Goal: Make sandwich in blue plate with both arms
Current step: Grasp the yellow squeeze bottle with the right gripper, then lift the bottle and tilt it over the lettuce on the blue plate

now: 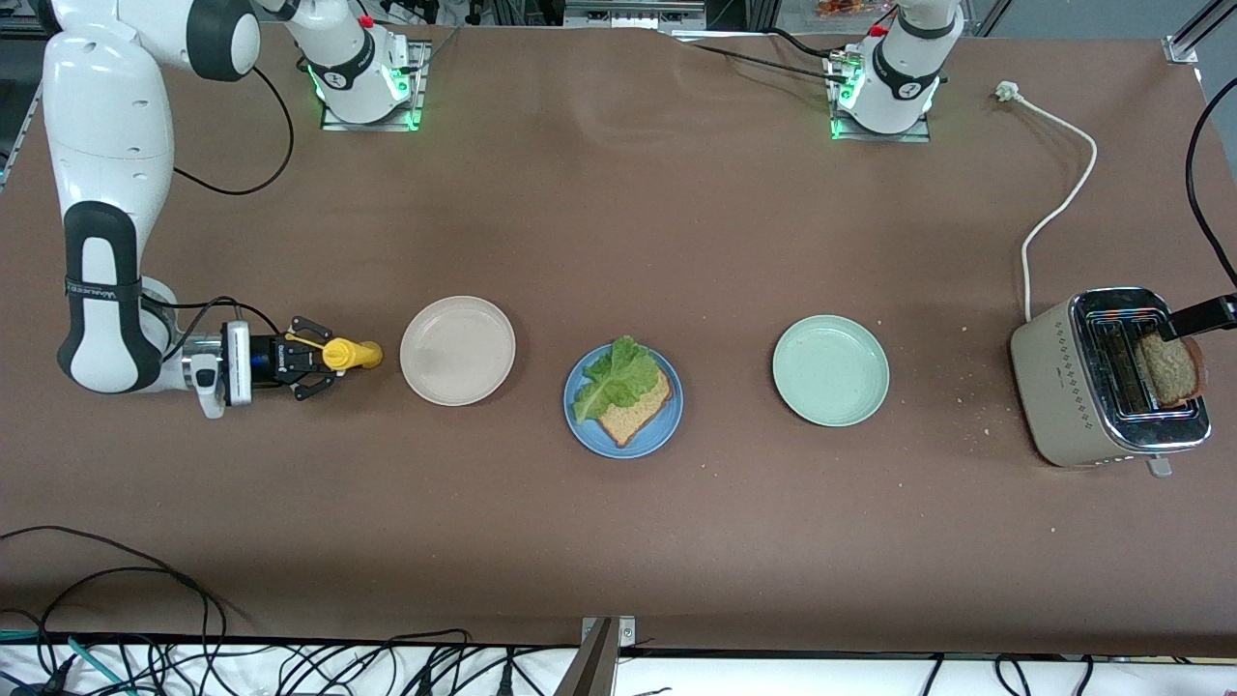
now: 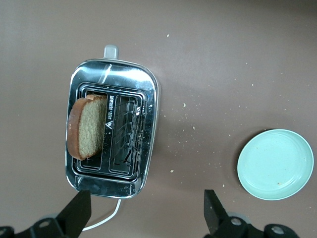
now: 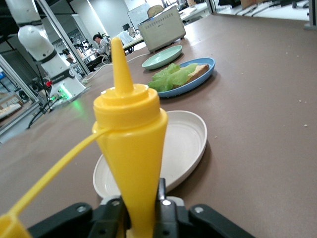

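The blue plate (image 1: pixel 589 435) sits mid-table and holds one brown bread slice (image 1: pixel 640 411) with a green lettuce leaf (image 1: pixel 612 377) on top. A second bread slice (image 1: pixel 1169 367) stands in a slot of the beige toaster (image 1: pixel 1058 387) at the left arm's end. My left gripper (image 2: pixel 146 213) hangs open over the toaster's (image 2: pixel 111 126) cord end, clear of the slice (image 2: pixel 88 126); one of its fingers (image 1: pixel 1203 314) shows over the toaster. My right gripper (image 1: pixel 333 356) is shut on a yellow squeeze bottle (image 1: pixel 356 355), whose nozzle points up.
An off-white plate (image 1: pixel 457 350) lies between the bottle and the blue plate. A mint-green plate (image 1: pixel 830 370) lies between the blue plate and the toaster. The toaster's white cord (image 1: pixel 1063 193) runs back toward the left arm's base. Crumbs dot the cloth near the toaster.
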Tool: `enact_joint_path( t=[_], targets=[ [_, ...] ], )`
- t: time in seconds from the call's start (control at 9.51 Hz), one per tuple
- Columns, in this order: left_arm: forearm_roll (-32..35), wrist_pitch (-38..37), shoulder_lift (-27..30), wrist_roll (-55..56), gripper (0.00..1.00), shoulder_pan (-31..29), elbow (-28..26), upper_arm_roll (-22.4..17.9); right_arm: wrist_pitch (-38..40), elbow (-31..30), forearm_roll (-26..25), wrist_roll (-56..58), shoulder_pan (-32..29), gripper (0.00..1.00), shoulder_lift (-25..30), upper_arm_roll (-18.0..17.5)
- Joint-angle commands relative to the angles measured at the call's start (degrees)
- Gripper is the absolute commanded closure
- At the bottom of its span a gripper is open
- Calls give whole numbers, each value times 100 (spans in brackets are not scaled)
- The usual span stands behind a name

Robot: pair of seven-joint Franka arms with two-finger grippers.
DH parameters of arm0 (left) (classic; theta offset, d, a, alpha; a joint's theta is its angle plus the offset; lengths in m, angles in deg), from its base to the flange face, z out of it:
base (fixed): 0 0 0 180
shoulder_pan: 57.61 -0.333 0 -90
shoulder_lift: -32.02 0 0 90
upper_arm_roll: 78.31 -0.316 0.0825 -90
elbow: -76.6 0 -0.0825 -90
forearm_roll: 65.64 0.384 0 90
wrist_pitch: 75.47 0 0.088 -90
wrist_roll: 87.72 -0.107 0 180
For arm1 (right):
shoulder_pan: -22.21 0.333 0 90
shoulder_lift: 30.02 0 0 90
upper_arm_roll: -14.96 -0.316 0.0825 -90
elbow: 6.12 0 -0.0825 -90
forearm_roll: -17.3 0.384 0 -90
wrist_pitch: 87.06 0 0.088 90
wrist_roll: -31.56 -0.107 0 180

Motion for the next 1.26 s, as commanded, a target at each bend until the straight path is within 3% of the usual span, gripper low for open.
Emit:
enact_joint_path(
  t=[0.0, 0.21, 0.53, 0.63, 1.16],
  targets=[
    [86, -5, -46, -107, 0, -15, 16, 50, 229, 991, -541, -1692, 235, 96, 14, -24],
    [86, -5, -46, -90, 0, 29, -10, 77, 195, 1861, -947, -3019, 499, 96, 14, -15],
    [77, 4, -46, -72, 0, 29, -10, 77, -251, 2935, -2305, -4254, 1315, 96, 14, 20],
    [77, -5, -46, -64, 0, 38, -10, 86, -602, 3007, -2658, -4621, 1709, 96, 23, 64],
    [138, -5, -46, -116, 0, -102, -10, 59, -1563, 3113, -5644, -6642, 3705, 96, 111, 108]
  ],
)
